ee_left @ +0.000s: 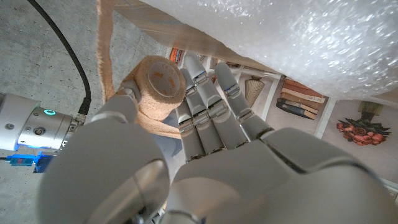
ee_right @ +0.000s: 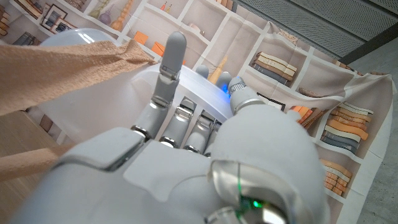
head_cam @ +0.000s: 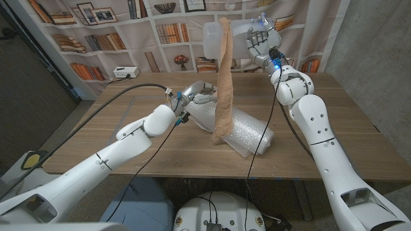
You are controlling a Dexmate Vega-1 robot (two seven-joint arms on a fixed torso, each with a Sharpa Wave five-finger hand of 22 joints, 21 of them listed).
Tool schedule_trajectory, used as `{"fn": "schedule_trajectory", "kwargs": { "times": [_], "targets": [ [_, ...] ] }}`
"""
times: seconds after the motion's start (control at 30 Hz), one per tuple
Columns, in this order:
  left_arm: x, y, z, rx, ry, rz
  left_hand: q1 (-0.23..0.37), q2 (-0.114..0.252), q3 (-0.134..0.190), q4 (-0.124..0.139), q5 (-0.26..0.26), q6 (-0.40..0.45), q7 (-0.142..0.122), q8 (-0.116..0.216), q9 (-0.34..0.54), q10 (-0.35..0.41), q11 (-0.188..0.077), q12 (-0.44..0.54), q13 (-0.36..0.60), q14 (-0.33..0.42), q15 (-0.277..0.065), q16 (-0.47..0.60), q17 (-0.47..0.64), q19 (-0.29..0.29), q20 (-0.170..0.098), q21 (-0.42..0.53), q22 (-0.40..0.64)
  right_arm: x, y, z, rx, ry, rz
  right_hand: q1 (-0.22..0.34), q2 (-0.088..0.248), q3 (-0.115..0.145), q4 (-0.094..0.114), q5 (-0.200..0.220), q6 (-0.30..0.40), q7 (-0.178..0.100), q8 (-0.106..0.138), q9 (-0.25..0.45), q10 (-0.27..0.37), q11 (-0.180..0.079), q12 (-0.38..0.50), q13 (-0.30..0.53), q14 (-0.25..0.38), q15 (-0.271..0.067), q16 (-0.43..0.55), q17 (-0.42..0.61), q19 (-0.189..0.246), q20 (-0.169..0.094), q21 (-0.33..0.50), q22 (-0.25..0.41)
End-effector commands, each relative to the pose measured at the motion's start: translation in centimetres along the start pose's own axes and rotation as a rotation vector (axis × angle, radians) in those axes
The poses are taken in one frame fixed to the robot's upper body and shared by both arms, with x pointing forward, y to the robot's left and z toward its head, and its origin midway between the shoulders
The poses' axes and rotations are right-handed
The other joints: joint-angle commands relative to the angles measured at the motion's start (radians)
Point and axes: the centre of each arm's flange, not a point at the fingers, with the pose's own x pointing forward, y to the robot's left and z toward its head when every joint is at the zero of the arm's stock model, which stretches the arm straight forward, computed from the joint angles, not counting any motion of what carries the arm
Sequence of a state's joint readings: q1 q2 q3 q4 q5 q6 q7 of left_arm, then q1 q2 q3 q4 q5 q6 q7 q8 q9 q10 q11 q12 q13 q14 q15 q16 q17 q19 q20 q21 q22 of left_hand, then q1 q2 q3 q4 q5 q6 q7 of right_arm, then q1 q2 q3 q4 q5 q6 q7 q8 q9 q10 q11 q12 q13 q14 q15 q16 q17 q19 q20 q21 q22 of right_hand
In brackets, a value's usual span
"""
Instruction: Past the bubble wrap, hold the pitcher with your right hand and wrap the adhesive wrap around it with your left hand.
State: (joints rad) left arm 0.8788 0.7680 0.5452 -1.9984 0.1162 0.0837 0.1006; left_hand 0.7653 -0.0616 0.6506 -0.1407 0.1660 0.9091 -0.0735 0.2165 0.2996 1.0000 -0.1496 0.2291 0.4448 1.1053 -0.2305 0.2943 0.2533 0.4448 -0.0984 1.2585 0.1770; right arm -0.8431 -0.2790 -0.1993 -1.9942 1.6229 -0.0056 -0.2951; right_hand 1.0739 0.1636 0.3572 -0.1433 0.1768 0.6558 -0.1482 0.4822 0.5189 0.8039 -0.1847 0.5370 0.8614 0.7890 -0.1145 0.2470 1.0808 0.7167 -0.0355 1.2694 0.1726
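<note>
My right hand holds a translucent white pitcher up in the air over the table's far side; in the right wrist view my right hand has its fingers on the pitcher's wall. A tan band of adhesive wrap hangs from the pitcher down to the table, and the band crosses the pitcher. My left hand sits low over the table and grips the tan roll between thumb and fingers.
A sheet of bubble wrap lies on the wooden table under the hanging band, and the bubble wrap is close to my left hand. A bookshelf backdrop stands behind the table.
</note>
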Motion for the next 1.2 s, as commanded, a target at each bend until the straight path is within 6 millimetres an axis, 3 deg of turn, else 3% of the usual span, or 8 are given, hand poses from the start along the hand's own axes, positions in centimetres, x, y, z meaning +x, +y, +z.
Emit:
{"fn": "schedule_trajectory", "kwargs": {
  "times": [0.03,0.3,0.47,0.8,1.2],
  "targets": [
    [-1.1,1.8,1.0,0.045,-0.027,0.04,0.226,0.232,0.005,-0.006,0.003,0.019,-0.016,0.007,0.002,0.012,0.002,0.001,0.0,-0.001,-0.001,0.007,0.004,0.005,0.001,0.001,0.0,-0.2,-0.6,0.4,0.004,0.0,-0.007,0.007,-0.004,-0.002,-0.003,-0.001,0.005,0.005,0.003,0.003,0.033,0.001,0.008,0.002,0.261,-0.119,0.002,0.002,-0.236,-0.079,-0.022,0.003],
    [-1.1,5.3,3.4,0.208,-0.116,0.153,0.227,0.229,0.003,-0.01,0.002,0.03,-0.018,0.009,0.001,0.017,-0.001,0.001,-0.003,0.002,-0.002,0.011,0.005,0.007,-0.001,0.0,0.0,-1.0,-1.0,-1.3,0.044,0.034,-0.011,0.007,-0.004,-0.002,-0.003,-0.001,0.005,0.005,0.003,0.003,0.031,0.004,0.008,0.004,0.262,-0.119,0.002,0.003,-0.233,-0.079,-0.023,0.003],
    [-1.0,7.0,4.8,0.221,-0.149,0.192,0.228,0.23,0.003,-0.012,0.002,0.03,-0.022,0.008,0.0,0.02,-0.005,0.002,-0.004,0.004,-0.002,0.012,0.006,0.008,-0.001,0.0,0.0,-1.3,-1.5,-1.8,0.081,0.028,-0.029,0.005,-0.005,-0.002,-0.002,-0.001,0.006,0.004,0.004,0.003,0.035,0.002,0.009,0.001,0.263,-0.119,0.002,0.003,-0.233,-0.078,-0.024,0.003],
    [-1.3,8.4,5.9,0.241,-0.17,0.22,0.228,0.23,0.002,-0.012,0.001,0.031,-0.024,0.007,-0.001,0.021,-0.005,0.003,-0.003,0.004,-0.002,0.012,0.006,0.008,-0.001,-0.001,0.0,-2.4,-1.1,-1.4,0.186,-0.037,-0.008,0.005,-0.006,-0.002,-0.003,-0.001,0.007,0.003,0.004,0.002,0.036,0.001,0.009,0.001,0.264,-0.119,0.001,0.002,-0.231,-0.079,-0.026,0.003],
    [-1.4,10.0,7.0,0.285,-0.186,0.243,0.229,0.23,0.002,-0.014,0.002,0.036,-0.024,0.006,-0.002,0.021,-0.005,0.002,-0.004,0.004,-0.003,0.013,0.006,0.009,-0.001,-0.002,0.0,-3.8,-1.5,-3.1,0.232,0.001,-0.021,0.003,-0.005,-0.001,-0.002,-0.001,0.002,0.001,0.003,0.001,0.037,0.002,0.007,-0.002,0.263,-0.119,-0.001,0.002,-0.231,-0.079,-0.029,0.003]
  ]
}}
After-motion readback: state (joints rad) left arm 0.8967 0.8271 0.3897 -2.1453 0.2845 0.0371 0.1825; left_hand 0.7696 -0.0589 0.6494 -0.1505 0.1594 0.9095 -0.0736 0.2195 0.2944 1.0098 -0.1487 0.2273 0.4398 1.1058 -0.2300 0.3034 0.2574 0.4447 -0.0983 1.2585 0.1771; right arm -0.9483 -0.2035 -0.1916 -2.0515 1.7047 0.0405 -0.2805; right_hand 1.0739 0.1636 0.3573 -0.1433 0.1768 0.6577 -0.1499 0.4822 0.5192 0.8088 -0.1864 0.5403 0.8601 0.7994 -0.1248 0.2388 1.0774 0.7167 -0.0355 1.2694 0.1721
